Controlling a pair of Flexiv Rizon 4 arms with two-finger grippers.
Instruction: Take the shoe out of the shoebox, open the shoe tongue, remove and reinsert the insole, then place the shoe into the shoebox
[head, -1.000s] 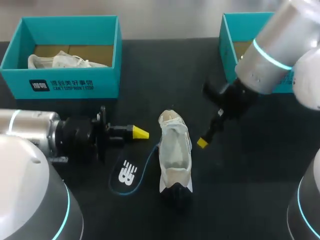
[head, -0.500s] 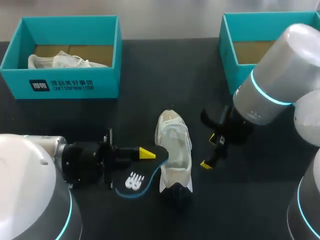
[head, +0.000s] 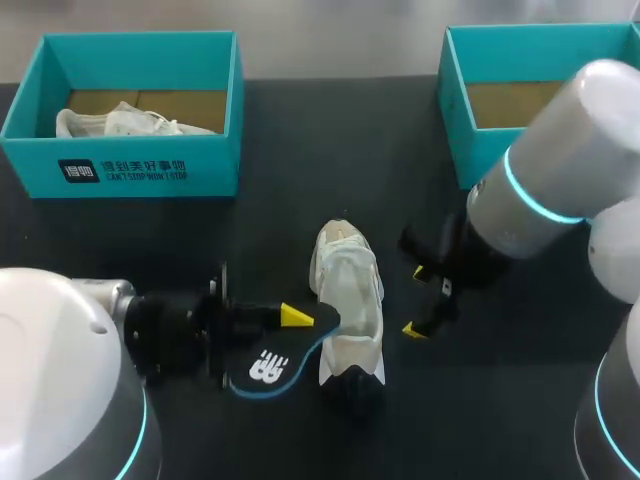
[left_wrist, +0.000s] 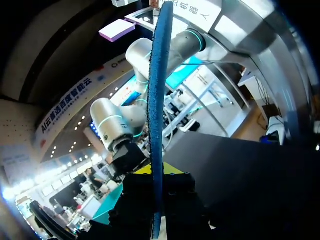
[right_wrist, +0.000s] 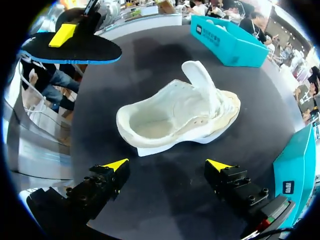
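Resting on the black table (head: 330, 150), between the two teal boxes and nearer the robot, the white shoe (head: 348, 300) sits upright on its sole, outside either box. From the right wrist view the shoe (right_wrist: 175, 117) has its tongue raised and its inside lies open and bare. The left gripper (head: 295, 317) is clamped on the dark, blue-edged insole (head: 285, 355), which is out of the shoe and held at the shoe's left side, its forward end in the air well above the shoe, not touching it. From the left wrist view the insole (left_wrist: 157, 100) runs edge-on between the fingers of the left gripper (left_wrist: 156, 172). The right gripper (head: 417, 300) stands just to the right of the shoe, its fingers spread wide with nothing between them; its own camera shows the right gripper (right_wrist: 166, 165) low over the table with the shoe ahead of it. The left shoebox (head: 140, 170) stands at the far left of the table and holds a second white shoe (head: 120, 122). The right shoebox (head: 455, 110) stands at the far right, partly hidden by the right arm.
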